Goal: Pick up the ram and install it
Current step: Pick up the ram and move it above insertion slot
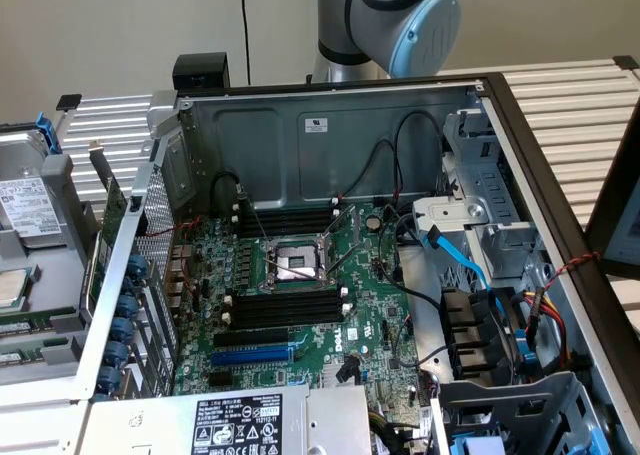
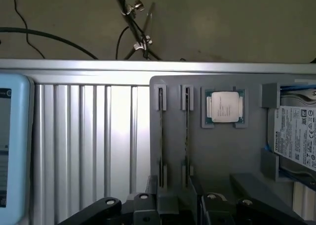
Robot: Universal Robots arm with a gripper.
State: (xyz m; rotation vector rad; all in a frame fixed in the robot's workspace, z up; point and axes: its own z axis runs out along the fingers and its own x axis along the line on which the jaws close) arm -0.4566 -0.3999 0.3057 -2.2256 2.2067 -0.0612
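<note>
The claw (image 2: pixel 175 198), partly open and holding nothing, hangs over a grey tray (image 2: pixel 237 153) by the tabletop's (image 2: pixel 89 136) edge. Two ram sticks (image 2: pixel 161 133) stand on edge in its slots, with a processor (image 2: pixel 224 107) in the recess beside them. The open case (image 1: pixel 280 145) holds a motherboard (image 1: pixel 370 305).

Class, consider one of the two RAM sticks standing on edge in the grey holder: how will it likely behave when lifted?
Each RAM stick looks very thin, so it is probably light and fairly stiff, yet fragile if bent. Held on edge by end clips of the grey holder, it should lift straight out, but may tip if pushed sideways.
</note>
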